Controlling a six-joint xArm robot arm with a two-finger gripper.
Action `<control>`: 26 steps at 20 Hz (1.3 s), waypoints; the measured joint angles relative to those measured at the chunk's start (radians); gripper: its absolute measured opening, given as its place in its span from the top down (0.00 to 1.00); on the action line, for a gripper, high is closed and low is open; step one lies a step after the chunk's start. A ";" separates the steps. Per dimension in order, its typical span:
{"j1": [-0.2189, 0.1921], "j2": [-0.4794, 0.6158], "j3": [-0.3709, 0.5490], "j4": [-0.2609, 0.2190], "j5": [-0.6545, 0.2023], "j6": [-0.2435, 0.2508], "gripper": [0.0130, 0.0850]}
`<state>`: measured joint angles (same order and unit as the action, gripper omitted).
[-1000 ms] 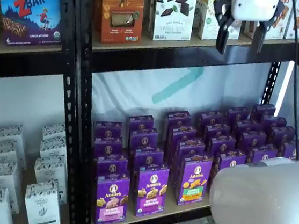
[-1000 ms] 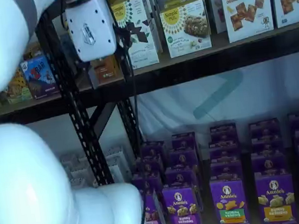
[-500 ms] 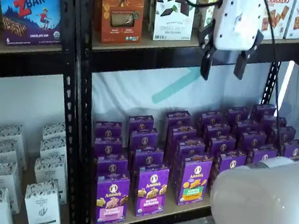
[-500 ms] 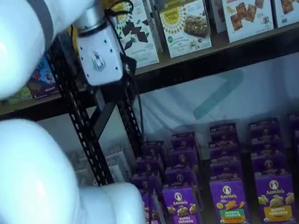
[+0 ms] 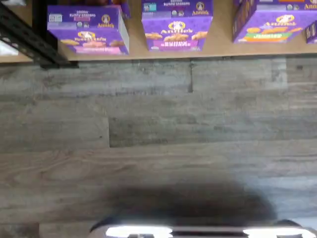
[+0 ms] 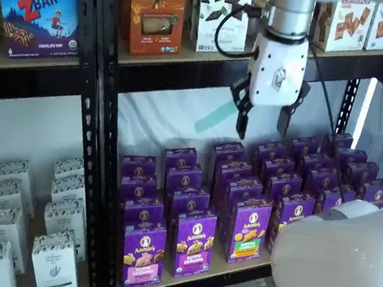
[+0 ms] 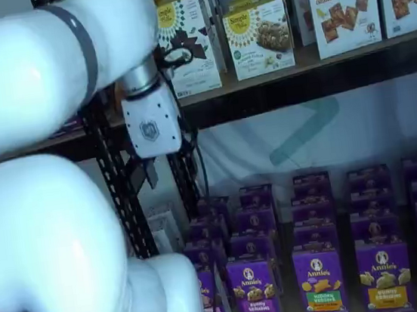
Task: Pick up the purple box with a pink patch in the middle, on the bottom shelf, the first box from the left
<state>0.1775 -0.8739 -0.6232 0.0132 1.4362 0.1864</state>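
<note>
The purple box with the pink panel stands at the front left of the bottom shelf, first in a row of purple Annie's cartons. The wrist view shows it from above at the edge of the tan board. In a shelf view it is partly hidden behind my arm. My gripper hangs open and empty, a plain gap between its black fingers, well above the cartons and to the right of the purple box. Its white body shows beside the black upright.
Next to the purple box stand a lilac-panel carton and a green-panel carton, with several rows of purple cartons behind. White cartons fill the left bay past a black upright. My white arm blocks the lower right. Grey plank floor lies below.
My gripper has come down and to the left, from the upper shelf's edge to the open space above the purple cartons. The boxes have not moved.
</note>
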 joint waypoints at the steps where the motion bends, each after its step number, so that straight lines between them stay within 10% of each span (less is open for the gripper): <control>1: 0.007 0.004 0.019 -0.004 -0.026 0.008 0.00; 26: 0.095 0.393 0.283 -0.010 -0.670 0.096 0.00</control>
<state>0.2730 -0.4814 -0.3406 0.0031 0.7663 0.2821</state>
